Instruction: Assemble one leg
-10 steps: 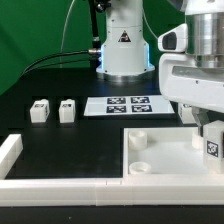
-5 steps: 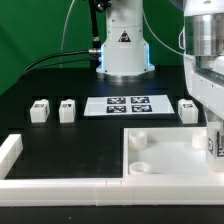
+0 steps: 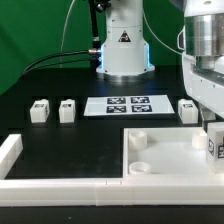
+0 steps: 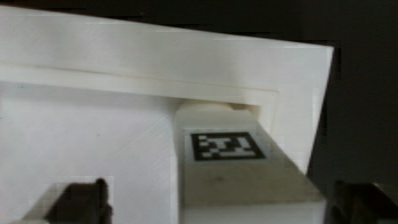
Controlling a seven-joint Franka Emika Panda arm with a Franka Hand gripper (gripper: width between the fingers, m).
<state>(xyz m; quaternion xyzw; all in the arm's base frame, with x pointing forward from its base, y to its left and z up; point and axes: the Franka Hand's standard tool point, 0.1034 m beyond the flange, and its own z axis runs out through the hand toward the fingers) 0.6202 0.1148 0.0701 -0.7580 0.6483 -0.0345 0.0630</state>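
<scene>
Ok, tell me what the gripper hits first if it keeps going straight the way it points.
Most likely the leg: in the wrist view it stands between the open gripper's fingers, in the corner of the white panel. Depth is unclear, so how close it is cannot be told.

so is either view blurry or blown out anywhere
Exterior view: evenly lit and fairly sharp; the marker board reads clearly, though the hand is cropped at the edge. Wrist view: soft overall, the white panel nearly blown out, the leg tag legible but fuzzy.
</scene>
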